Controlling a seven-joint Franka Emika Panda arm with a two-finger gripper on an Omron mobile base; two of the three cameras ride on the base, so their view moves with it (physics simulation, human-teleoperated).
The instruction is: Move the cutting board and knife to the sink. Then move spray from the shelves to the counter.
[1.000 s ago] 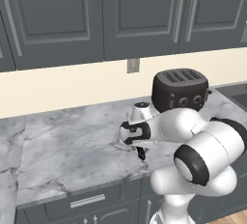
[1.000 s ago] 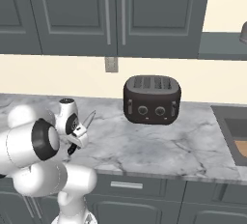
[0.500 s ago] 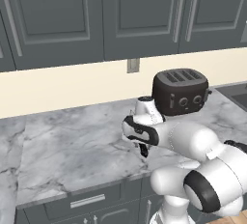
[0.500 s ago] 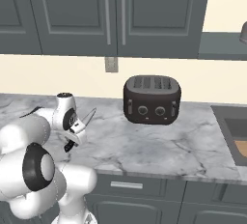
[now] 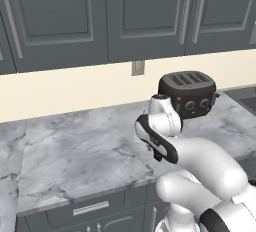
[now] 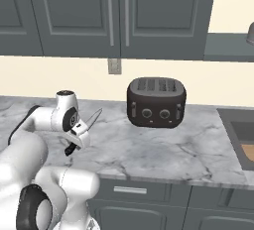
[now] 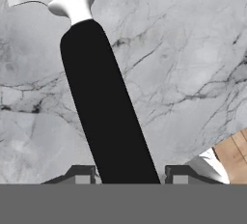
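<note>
Dark grey panelled upper cabinets (image 5: 125,16) w/ long vertical bar handles run across top of both base views. Below them, plain cream wall (image 5: 65,88) w/ a small grey outlet plate (image 6: 114,66) at centre. Black 4-slot toaster (image 6: 156,101) sits mid-frame in right base view, center-right in left base view, backed close to wall. Dark grey drawer fronts (image 6: 149,199) w/ horiz. pulls along bottom. Light even, soft shadows.
</note>
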